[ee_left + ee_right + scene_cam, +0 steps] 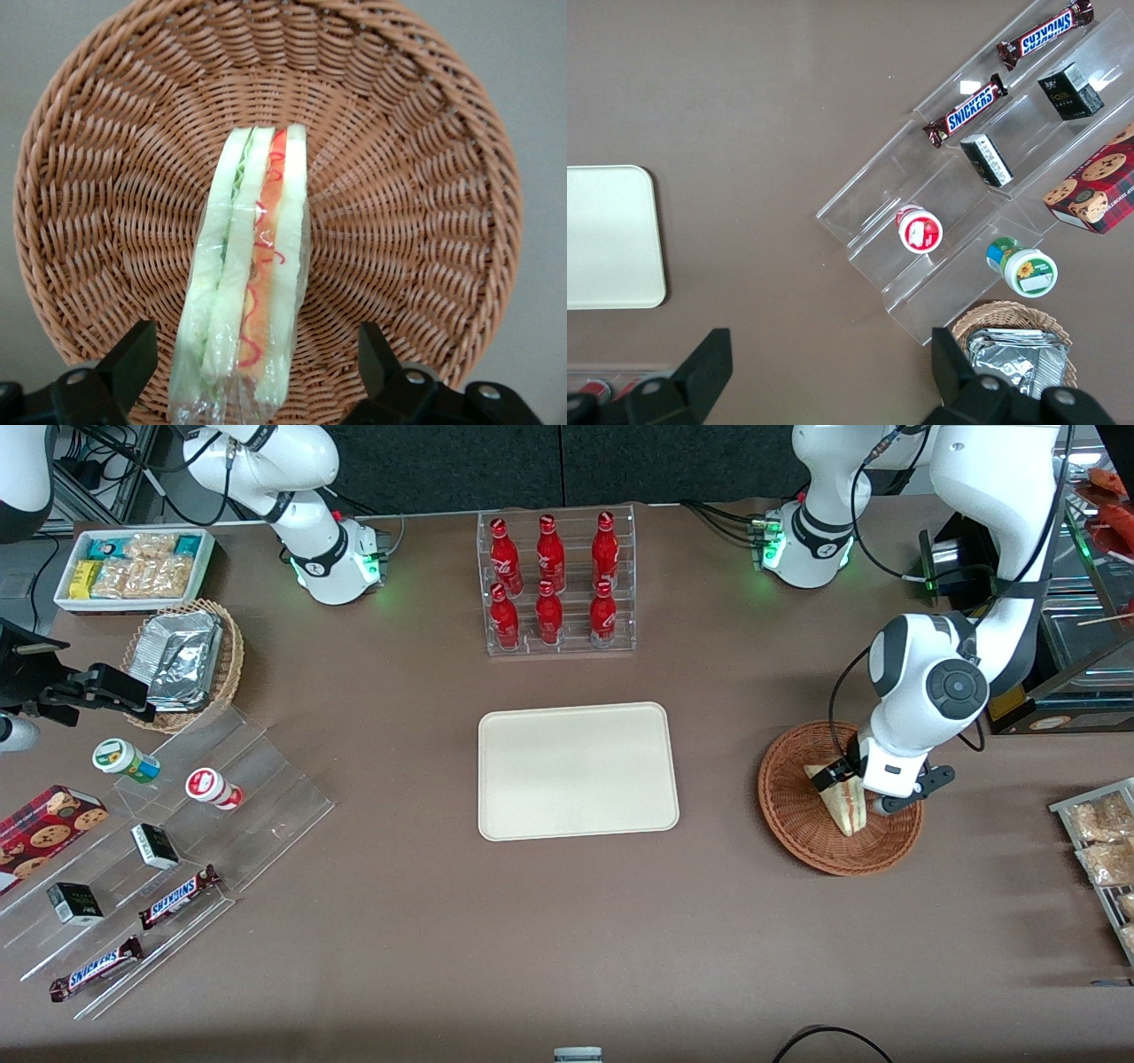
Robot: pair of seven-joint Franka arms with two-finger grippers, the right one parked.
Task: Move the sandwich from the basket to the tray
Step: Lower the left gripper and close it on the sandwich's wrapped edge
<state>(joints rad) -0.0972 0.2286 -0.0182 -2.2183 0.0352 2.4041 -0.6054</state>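
The sandwich [840, 802] [248, 274], a wrapped wedge of white bread with a red-pink stripe, lies in the round reddish-brown wicker basket [793, 815] [416, 177] toward the working arm's end of the table. My gripper [873, 792] [252, 367] hangs low over the basket, open, with one black finger on each side of the sandwich's wide end and a gap between each finger and the wrap. The cream-beige tray [578, 771] [607, 235] lies flat at the table's middle, with nothing on it.
A clear rack of red bottles [555, 584] stands farther from the front camera than the tray. A light wicker basket of foil packets [188, 660], a white snack bin [133, 567] and clear steps with snack bars [177, 841] sit toward the parked arm's end. Bagged snacks [1103, 841] lie beside the basket.
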